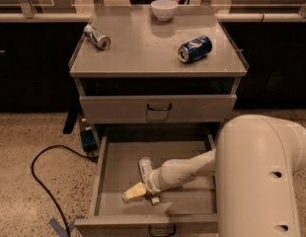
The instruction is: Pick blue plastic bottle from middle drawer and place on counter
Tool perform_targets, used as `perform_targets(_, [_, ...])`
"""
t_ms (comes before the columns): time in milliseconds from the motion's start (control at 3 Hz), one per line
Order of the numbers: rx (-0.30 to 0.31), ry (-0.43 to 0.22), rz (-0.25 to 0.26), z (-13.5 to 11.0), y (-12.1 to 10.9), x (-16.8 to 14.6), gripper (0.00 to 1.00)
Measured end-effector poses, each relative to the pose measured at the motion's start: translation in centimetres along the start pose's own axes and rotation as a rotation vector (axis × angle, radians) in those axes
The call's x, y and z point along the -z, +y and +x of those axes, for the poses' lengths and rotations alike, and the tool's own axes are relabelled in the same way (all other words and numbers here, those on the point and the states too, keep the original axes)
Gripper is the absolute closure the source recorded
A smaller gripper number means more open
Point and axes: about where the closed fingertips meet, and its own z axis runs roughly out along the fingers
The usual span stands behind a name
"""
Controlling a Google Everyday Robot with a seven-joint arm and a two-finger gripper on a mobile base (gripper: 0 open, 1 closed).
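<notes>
The middle drawer (107, 181) stands pulled open below the shut upper drawer (158, 107). Inside it the blue plastic bottle (144, 165) lies on its side near the middle, whitish with a blue-and-white label. My arm reaches in from the right. My gripper (137, 192) sits low over the drawer floor, over the bottle's middle, which my wrist partly covers. I cannot tell whether it touches the bottle. The counter (143, 48) is the grey cabinet top above.
On the counter lie a silver can (96, 36) at the left and a dark blue soda can (194, 49) at the right, with a white bowl (164, 9) at the back. A black cable (42, 181) loops on the speckled floor at the left. My arm's large housing (264, 181) fills the lower right.
</notes>
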Motion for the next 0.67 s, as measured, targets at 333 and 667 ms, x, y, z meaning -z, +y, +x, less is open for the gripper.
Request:
perform_targets(333, [-0.002,0.000,0.005,-0.01,-0.01,-0.01,0.17])
perform_targets(667, [-0.002,0.000,0.005,0.00,-0.01,-0.01,0.42])
